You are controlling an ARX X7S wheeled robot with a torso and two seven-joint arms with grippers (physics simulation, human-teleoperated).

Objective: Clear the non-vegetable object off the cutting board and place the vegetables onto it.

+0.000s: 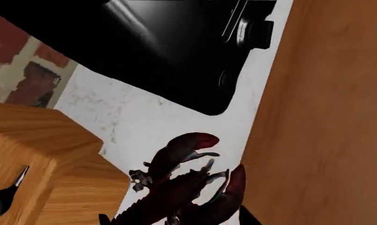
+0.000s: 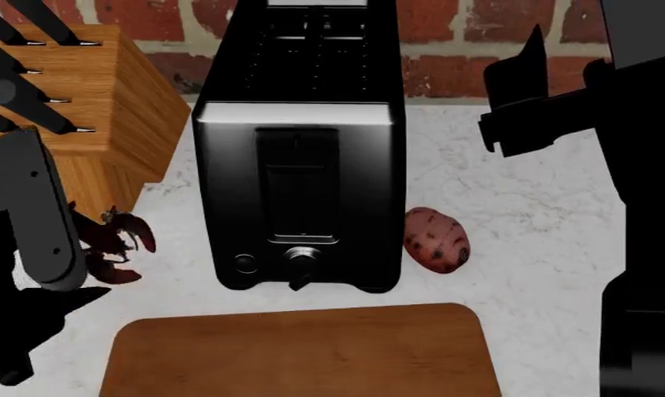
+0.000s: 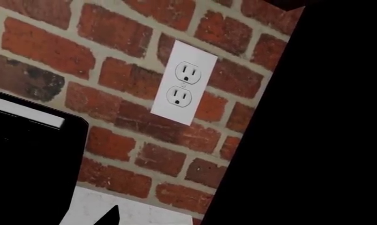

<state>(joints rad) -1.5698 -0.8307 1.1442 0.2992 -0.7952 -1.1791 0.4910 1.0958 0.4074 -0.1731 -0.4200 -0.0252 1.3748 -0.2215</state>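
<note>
The dark red-brown lobster (image 1: 182, 185) (image 2: 112, 244) lies on the white counter between the knife block and the cutting board (image 1: 326, 117) (image 2: 299, 351), off the board. My left gripper (image 1: 176, 219) hovers over it, open, with one fingertip (image 1: 104, 219) on each side of the lobster's body. The board's surface is bare. The spotted pinkish-red potato (image 2: 435, 238) rests on the counter right of the toaster. My right gripper (image 2: 523, 95) (image 3: 188, 220) is raised near the brick wall, open and holding nothing; only one fingertip (image 3: 110, 215) shows in its wrist view.
A black toaster (image 2: 299, 149) stands behind the board. A wooden knife block (image 2: 84, 107) (image 1: 44, 154) with black handles sits at the back left. A tall black mass (image 2: 642, 207) fills the right side. A wall socket (image 3: 183, 84) is on the brick wall.
</note>
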